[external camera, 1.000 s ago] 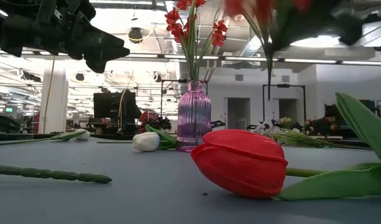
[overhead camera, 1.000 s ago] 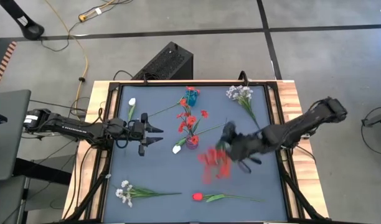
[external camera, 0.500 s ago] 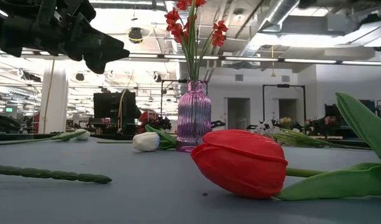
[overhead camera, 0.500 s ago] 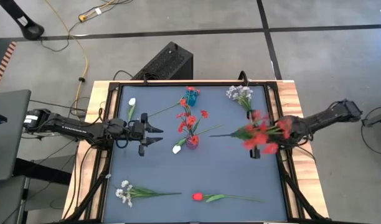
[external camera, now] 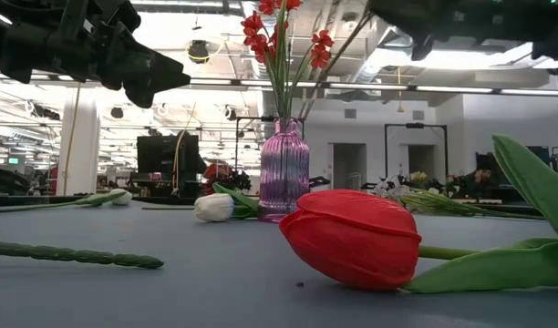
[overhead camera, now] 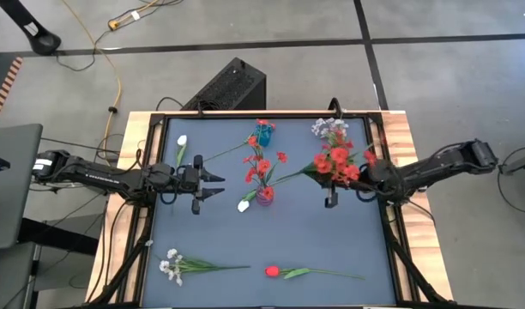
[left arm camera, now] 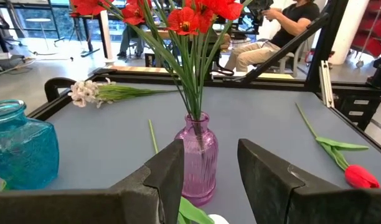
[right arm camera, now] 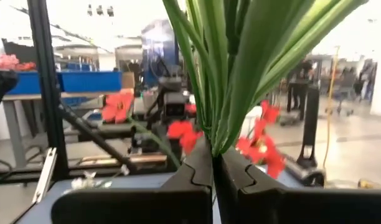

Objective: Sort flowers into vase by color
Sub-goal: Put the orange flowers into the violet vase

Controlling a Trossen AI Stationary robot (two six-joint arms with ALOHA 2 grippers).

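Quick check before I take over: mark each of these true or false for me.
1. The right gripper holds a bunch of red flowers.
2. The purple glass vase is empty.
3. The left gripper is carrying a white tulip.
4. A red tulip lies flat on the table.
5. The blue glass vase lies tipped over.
1. The right gripper is shut on the red flower spray: true.
2. False: the purple ribbed glass vase already holds red flowers.
3. False: the left gripper is open and empty.
4. True: the red tulip lies near the table's front edge.
5. False: the blue glass vase stands upright.
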